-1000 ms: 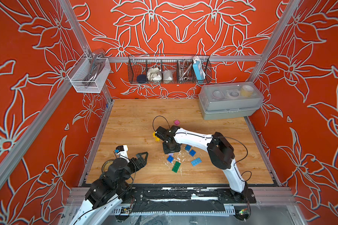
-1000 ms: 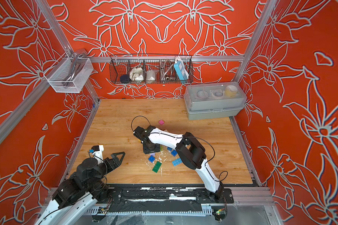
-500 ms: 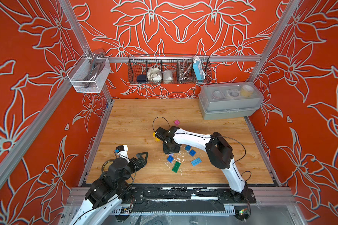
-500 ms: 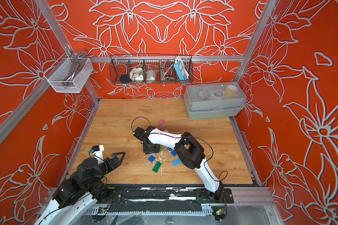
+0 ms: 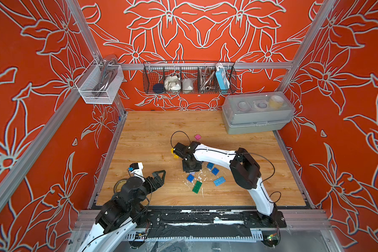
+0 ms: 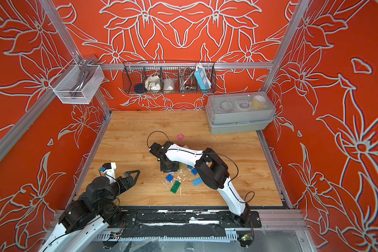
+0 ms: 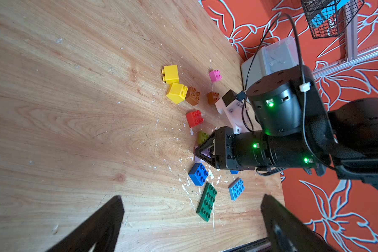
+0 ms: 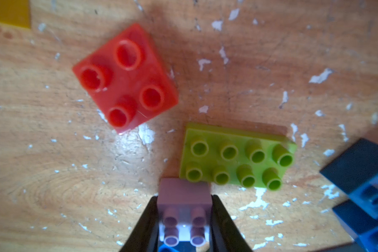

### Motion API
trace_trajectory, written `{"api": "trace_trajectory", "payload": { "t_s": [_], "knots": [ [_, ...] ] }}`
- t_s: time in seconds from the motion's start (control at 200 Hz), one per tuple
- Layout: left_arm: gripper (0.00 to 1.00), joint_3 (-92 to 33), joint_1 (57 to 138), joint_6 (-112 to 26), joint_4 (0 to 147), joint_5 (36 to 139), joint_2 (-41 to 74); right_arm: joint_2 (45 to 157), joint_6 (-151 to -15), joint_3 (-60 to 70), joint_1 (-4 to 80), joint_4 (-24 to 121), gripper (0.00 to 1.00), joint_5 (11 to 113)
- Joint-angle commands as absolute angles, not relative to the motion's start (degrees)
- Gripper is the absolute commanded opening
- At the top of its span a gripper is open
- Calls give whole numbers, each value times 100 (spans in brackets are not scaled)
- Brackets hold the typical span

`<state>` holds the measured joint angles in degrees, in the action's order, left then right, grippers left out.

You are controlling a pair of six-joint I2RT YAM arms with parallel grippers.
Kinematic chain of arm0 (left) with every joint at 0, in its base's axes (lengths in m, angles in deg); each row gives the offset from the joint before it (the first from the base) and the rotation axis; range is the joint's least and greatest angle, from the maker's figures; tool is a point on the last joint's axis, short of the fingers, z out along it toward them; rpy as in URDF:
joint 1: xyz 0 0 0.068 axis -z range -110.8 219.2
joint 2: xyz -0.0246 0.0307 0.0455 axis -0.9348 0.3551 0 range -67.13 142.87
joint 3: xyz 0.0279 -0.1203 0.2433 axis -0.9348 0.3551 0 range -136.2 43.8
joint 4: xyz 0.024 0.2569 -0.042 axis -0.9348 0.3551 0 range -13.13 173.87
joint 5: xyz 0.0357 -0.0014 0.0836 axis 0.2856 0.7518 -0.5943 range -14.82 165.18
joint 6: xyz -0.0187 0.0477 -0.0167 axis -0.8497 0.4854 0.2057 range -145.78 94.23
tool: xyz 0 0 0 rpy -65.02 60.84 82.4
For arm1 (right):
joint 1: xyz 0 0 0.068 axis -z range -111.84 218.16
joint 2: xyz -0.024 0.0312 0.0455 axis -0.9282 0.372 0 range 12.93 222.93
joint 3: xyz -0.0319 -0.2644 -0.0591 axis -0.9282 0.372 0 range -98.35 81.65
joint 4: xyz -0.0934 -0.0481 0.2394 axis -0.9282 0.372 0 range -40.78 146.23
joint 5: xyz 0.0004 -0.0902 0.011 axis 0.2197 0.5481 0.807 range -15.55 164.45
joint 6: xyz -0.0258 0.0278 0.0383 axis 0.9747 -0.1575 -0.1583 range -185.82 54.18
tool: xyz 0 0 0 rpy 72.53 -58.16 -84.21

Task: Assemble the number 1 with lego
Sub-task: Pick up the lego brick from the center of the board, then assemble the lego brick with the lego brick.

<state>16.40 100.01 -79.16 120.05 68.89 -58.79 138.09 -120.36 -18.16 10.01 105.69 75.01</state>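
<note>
Tabletop [image 5: 153,131] carries loose lego [image 5: 190,177] at centre frame in both top views. Left gripper [image 5: 159,179], lower left, hangs apart from it, fingers [image 7: 100,222] spread wide. Right gripper [image 8: 184,203] fingers [image 8: 146,218] pinch a lilac brick [image 8: 183,189] just beside a lime plate [image 8: 236,157], near a red brick [image 8: 124,78].

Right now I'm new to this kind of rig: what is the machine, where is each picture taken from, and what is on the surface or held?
The machine is a left arm and a right arm, mounted at the near edge of a wooden table. The two wide pictures look down from one overhead camera pair; the two close-ups come from a camera on each wrist. Lying loose mid-table: a red brick, a lime plate, a green plate, a blue brick and others. The right claw is shut on a lilac brick. The left claw is open and holds nothing.
</note>
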Motion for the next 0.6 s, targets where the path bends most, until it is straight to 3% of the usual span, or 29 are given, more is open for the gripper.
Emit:
{"api": "trace_trajectory", "payload": {
  "t_s": [0.0,0.596],
  "knots": [
    [98,1703,9979,-7877,11906,6850,-5931,13408,-12151,-1919,1028,10913,26,7849],
    [98,1691,9979,-7912,11933,6797,-5878,13293,-12051,-1907,1648,10857,22,7939]
  ]
}}
